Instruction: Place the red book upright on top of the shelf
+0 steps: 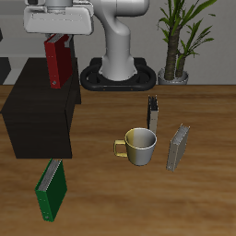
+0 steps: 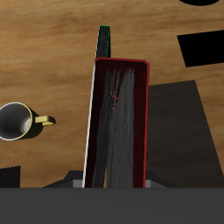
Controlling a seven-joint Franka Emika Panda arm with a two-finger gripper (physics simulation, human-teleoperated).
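At about nine o'clock in the front view sits the shelf (image 1: pixel 39 118), a big matte black box on the worktop (image 1: pixel 203 198), and at seven o'clock, nearer the front edge, a green book (image 1: pixel 51 190) stands upright. Above the shelf, at about eleven o'clock, the claw (image 1: pixel 58 39) hangs from the arm with the red book (image 1: pixel 58 61) clenched between its fingers; the book is upright, its long axis running straight up and down, its lower edge just over the shelf's flat top, though whether it touches the top I cannot tell from here. The claw's own camera looks down the length of the red book (image 2: pixel 118 118), whose pale page edges show along one side, with the dark shelf top (image 2: pixel 188 122) spread beneath it and the green book (image 2: pixel 105 37) showing past its far end. Moving on toward the middle of the front view, a pale mug (image 1: pixel 140 146) with a yellow handle stands on the wood at about five o'clock, a dark thin book (image 1: pixel 155 114) just behind it, and a grey book (image 1: pixel 178 147) stands just beside the mug. The task looks nearly done: the book already hangs directly below the claw and over the shelf, and the coming move seems to turn on a shift to the left, farther over the shelf, and a descent, then letting go without tipping it.
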